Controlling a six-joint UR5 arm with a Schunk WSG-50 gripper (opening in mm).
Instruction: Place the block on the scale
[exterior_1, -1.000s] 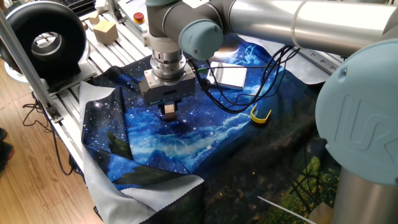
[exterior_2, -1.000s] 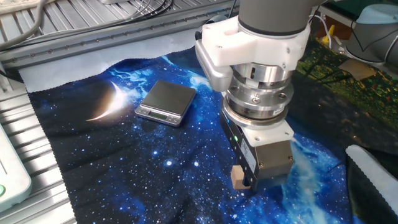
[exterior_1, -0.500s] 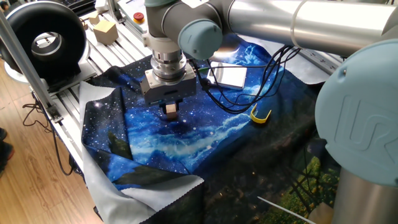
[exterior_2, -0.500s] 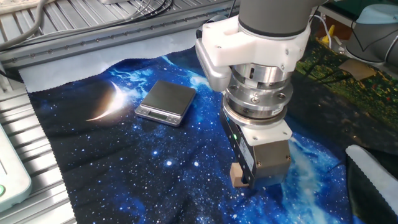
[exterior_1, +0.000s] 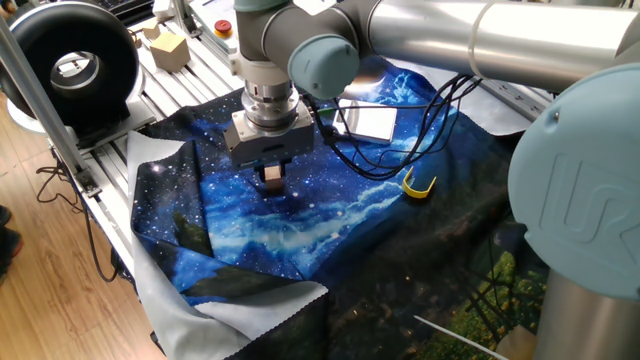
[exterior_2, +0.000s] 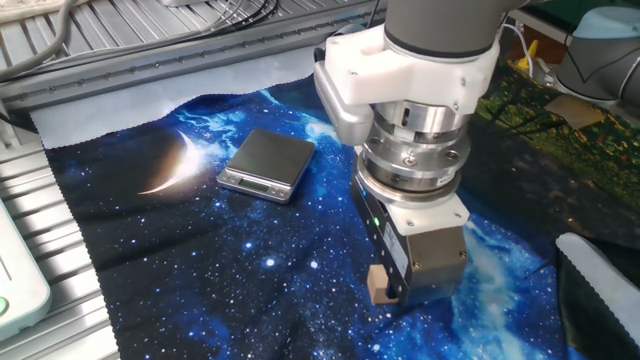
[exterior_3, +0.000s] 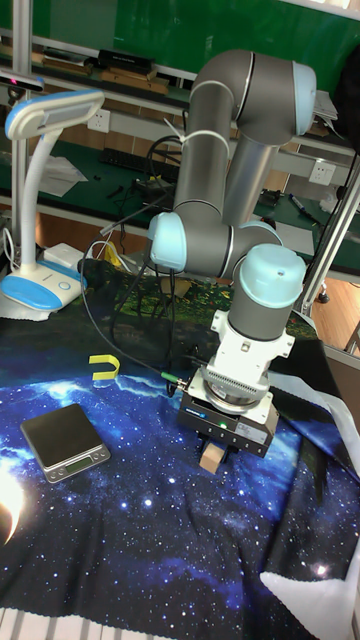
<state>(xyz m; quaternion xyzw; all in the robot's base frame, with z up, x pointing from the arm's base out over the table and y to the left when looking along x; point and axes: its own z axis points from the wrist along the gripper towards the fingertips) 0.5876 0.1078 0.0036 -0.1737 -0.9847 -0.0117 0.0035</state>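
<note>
The gripper points straight down over the starry blue cloth on the table, its fingers closed on the block, a small brown wooden cube held just above the cloth. The scale lies flat on the same cloth, well apart from the gripper, its platform bare. In the tall fixed view a yellow curved piece sits beyond the scale.

A grey two-finger gripper pointed down over a blue galaxy-print cloth, closed on a small brown wooden cube. A flat white rectangular scale lay farther right; a yellow curved piece sat nearer, well apart from it.
</note>
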